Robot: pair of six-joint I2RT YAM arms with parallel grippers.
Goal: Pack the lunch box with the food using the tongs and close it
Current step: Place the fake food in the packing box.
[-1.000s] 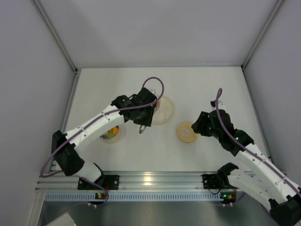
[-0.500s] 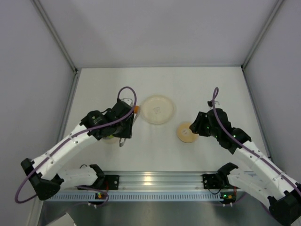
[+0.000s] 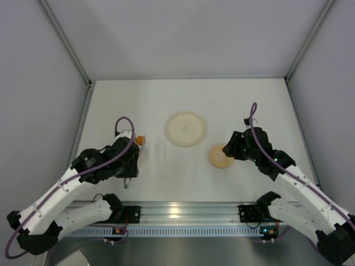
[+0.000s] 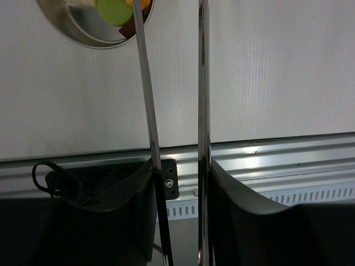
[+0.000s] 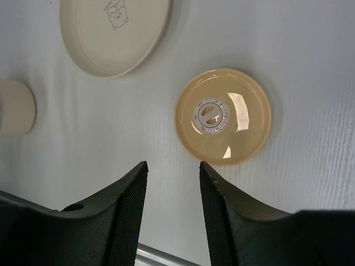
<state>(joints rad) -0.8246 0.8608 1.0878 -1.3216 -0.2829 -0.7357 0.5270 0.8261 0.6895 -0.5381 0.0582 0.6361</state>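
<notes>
1. Left wrist view: our left fingers (image 4: 111, 221) press on the tongs (image 4: 203, 111) from both sides. They are part open, so the tong arms stand apart.
   - The two tong arms run up across the table (image 4: 277, 83) toward the lunch box (image 4: 72, 30), which sits uncovered at the top left edge.
   - We judge that the tool is held there to drop food in.
   - Inside the lunch box we count one green piece (image 4: 113, 11), one orange piece (image 4: 146, 3) and one brown piece (image 4: 126, 31).
   - The orange one lies right at a tong tip. We cannot tell whether it is pinched or already down.

2. Right wrist view: our right fingers (image 5: 125, 216) stand apart and hold nothing.
   - The lid (image 5: 223, 116) lies flat on the table just ahead of them.
   - We judge that they hover here because closing comes last.
   - We count one lid and one plate (image 5: 89, 44). The plate carries no food.

3. Top external view: we count two arms, one plate, one lid and one pair of tongs.
   - The lunch box is hidden under the left arm, and only an orange speck shows beside that wrist.
   - The plate sits mid-table between the arms, and the lid is near the right fingers.
   - With the plate bare, we judge that packing is almost done and the lid is what remains.
</notes>
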